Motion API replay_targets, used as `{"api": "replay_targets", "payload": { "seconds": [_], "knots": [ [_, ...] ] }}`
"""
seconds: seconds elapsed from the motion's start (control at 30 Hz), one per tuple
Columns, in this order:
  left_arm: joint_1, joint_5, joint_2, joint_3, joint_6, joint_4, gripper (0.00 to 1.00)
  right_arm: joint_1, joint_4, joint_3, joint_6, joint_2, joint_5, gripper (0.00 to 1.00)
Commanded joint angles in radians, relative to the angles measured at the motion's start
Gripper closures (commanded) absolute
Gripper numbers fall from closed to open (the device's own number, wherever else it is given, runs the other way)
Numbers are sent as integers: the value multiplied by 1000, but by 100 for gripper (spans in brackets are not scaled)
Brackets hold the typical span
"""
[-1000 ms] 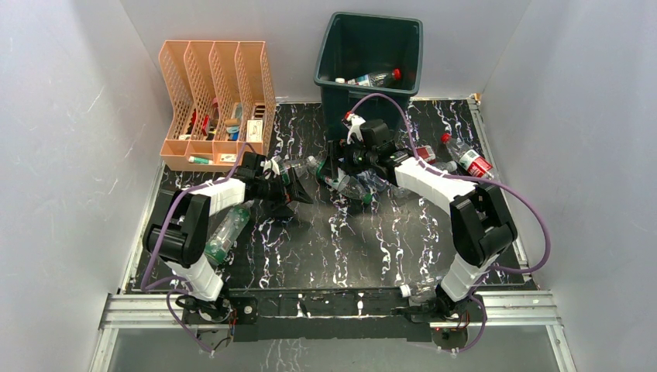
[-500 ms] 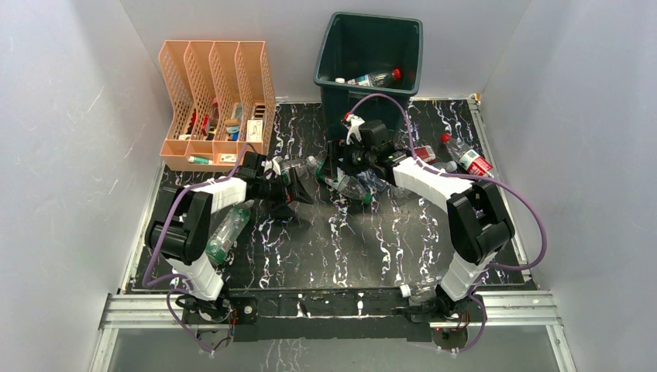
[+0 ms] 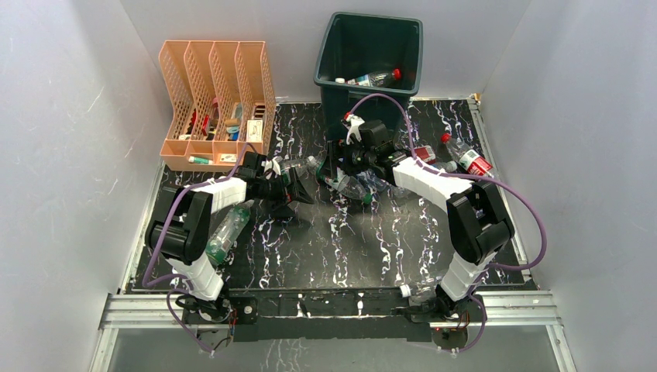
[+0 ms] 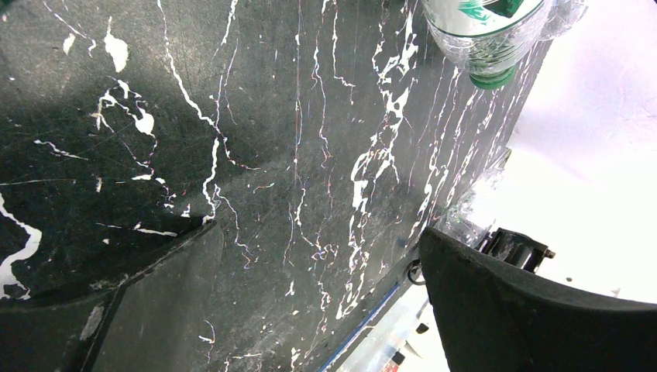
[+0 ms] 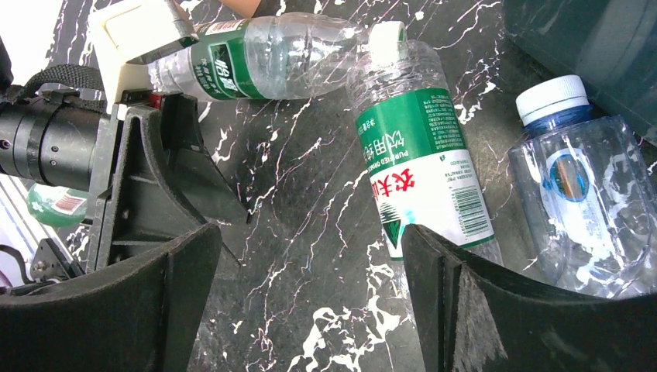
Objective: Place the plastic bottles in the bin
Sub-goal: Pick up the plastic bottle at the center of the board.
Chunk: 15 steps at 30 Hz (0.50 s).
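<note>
The dark green bin point(image 3: 328, 68) stands at the top centre of the overhead view, against the back wall just beyond the black marbled tabletop point(image 3: 349, 240), with a red-capped bottle point(image 3: 374, 77) lying inside it. The peach file organizer point(image 3: 213, 93) sits at the upper left. The left arm point(image 3: 221, 194) reaches toward the middle of the frame. Its jaws stand wide apart over bare tabletop with nothing between them. In the left wrist view a green-capped bottle point(image 4: 486, 35) shows at the top edge, and a clear one at the right. The right arm point(image 3: 422, 178) reaches in from the right, and its jaws are also spread wide and closed on nothing. In the right wrist view a bottle with a green and white label point(image 5: 422, 155) lies on the tabletop in the gap between them, close to the finger at the lower right. The white cap of a second green-labelled bottle point(image 5: 256, 56) along the top touches its far end. A white-capped clear bottle point(image 5: 577, 194) lies at the right edge. Overhead, another bottle point(image 3: 225, 231) lies at the left beside the left arm, and a red-labelled one point(image 3: 469, 160) lies at the right.
</note>
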Motion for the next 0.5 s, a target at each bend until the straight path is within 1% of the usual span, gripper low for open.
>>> {"api": "replay_targets", "payload": {
  "seconds": [0.0, 0.47],
  "knots": [
    [-7, 14, -5, 8, 10, -4, 2, 7, 31, 21, 14, -1, -6, 2],
    [-6, 13, -1, 11, 11, -5, 2, 7, 33, 19, 16, -3, -7, 2]
  ]
}}
